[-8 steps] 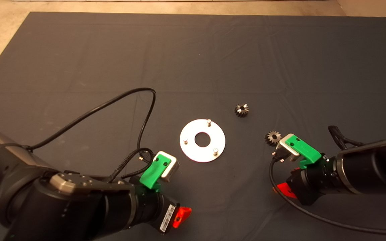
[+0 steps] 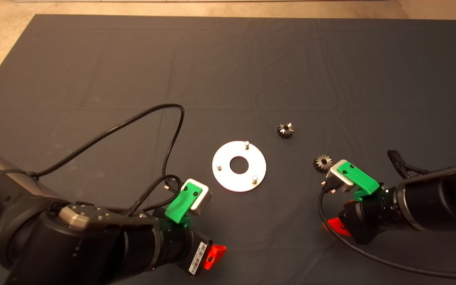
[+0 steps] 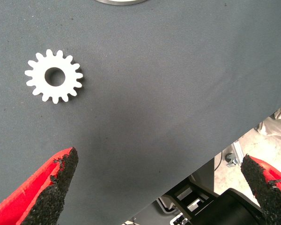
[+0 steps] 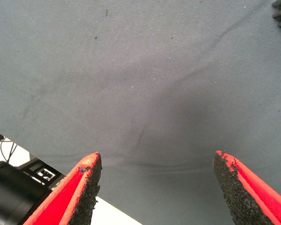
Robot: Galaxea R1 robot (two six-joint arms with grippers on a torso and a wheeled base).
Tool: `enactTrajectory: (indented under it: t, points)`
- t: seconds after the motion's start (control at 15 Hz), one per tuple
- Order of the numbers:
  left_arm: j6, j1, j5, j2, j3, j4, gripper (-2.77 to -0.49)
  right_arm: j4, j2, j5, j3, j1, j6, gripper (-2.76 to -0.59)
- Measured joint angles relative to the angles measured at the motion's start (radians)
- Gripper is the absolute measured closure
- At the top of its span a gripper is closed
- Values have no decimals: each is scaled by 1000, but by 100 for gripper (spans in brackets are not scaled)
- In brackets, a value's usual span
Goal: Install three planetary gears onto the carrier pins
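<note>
I see my left gripper [image 3: 154, 187] wide open and right gripper [image 4: 154, 187] half open, both empty; 2 planetary gears [image 2: 285, 130] at disc's [image 2: 224, 178] 2 o'clock, carrier pins [image 2: 247, 145] bare.

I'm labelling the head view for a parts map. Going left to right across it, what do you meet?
Left gripper → carrier disc with its pins → upper gear → lower gear → right gripper.

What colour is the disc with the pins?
Shiny silver disc; the head view shows it best.
</note>
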Motion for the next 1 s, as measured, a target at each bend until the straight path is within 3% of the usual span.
enactTrajectory:
  t: [0.27,1.0]
  points:
    - [0,0,0,0,0,0,-251,0,-8,0,-10,51,-21,-176]
    - [1,-22,0,3,0,-1,-251,3,-7,0,-222,66,-151,-176]
